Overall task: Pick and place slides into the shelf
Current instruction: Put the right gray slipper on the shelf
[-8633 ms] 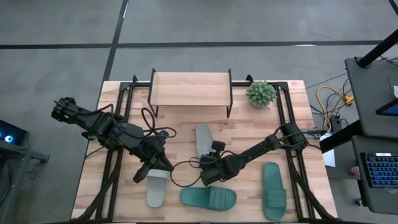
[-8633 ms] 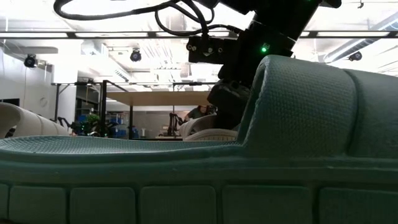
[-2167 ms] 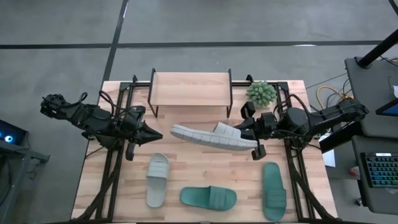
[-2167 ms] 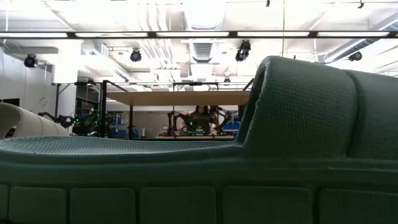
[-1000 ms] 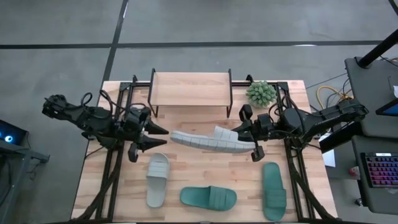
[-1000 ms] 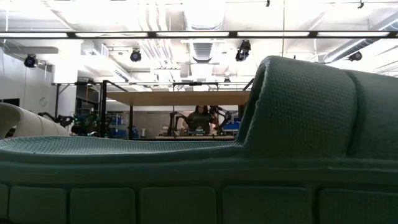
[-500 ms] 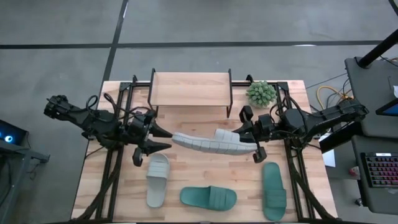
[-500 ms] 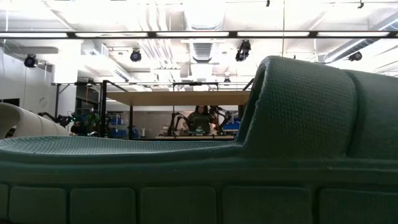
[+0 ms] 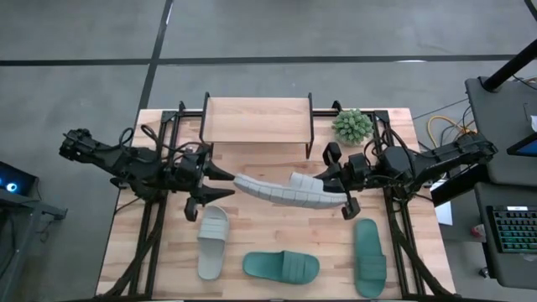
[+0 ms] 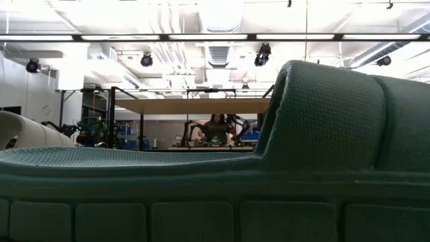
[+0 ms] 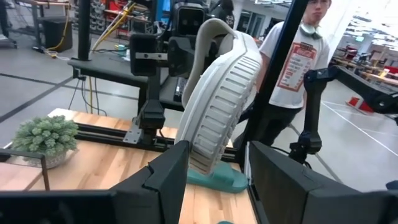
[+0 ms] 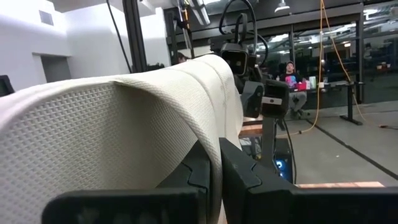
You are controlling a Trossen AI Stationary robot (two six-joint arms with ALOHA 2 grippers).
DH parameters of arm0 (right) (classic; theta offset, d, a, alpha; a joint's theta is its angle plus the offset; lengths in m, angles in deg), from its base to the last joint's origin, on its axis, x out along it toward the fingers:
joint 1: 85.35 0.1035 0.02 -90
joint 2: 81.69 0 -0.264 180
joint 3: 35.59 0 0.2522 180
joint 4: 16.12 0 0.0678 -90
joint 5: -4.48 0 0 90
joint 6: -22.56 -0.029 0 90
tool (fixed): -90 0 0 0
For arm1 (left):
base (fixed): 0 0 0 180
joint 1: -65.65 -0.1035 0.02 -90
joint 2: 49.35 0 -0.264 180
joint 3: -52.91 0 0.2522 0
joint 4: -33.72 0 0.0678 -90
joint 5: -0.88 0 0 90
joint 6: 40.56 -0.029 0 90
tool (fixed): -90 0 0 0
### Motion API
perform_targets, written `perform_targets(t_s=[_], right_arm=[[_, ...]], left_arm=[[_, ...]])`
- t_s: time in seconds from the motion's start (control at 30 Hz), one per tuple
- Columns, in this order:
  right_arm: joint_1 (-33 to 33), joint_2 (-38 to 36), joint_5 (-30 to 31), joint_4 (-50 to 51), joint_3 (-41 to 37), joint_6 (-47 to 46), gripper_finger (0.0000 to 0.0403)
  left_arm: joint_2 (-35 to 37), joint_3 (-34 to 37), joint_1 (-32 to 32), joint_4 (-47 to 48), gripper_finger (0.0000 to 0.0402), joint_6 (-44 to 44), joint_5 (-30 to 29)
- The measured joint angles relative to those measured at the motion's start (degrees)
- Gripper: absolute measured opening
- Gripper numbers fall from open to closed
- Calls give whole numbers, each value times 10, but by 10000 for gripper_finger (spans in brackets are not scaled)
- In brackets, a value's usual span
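— Shelf? point(image 9: 257, 120)
— Standing at the middle of the surface's point(image 9: 252, 243) far edge, plank top bare. Nothing visible beneath it from above either.

— And the pale slide point(image 9: 289, 190)?
— Lifted off the wood, lying crosswise over the middle of the surface, just in front of the shelf, turned on its side so the ribbed sole shows from above. Strap end toward the right edge, heel end toward the left.

— Held by which tool?
— Right tool point(image 9: 338, 178), clenched on the strap end; in the right wrist view, fingers point(image 12: 249, 180) pinched against the white strap. Left tool point(image 9: 223, 184) at the opposite tip, fingers spread at the heel; in the left wrist view, heel seen close by the left finger with a gap only on the right. Contact there: cannot tell.

— Other slides?
— Second pale slide point(image 9: 211, 242) flat near the front-left, just below the left tool. One teal slide point(image 9: 281, 268) crosswise along the front edge, centre. Second teal slide point(image 9: 369, 257) lengthwise by the front-right corner. Low view almost filled by a teal slide point(image 10: 215, 175) up close.

— Anything else up there?
— Small potted plant point(image 9: 351, 126) at the far right, beside the shelf.
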Motion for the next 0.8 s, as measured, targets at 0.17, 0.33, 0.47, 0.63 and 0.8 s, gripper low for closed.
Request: perform_targets(t_s=[0.17,0.33,0.47,0.63,0.8], right_arm=[[0,0,0,0,0,0,9],[-1,1,1,0,0,-4,9],[0,1,0,1,0,-5,9],[0,1,0,1,0,-5,9],[0,1,0,1,0,-5,9]], left_arm=[[5,0,-1,7,158,-13,-2],[15,0,-1,28,158,-13,-25],[19,0,-1,31,158,-15,-31],[19,0,-3,31,158,-19,-32],[13,0,-3,23,158,-10,-28]])
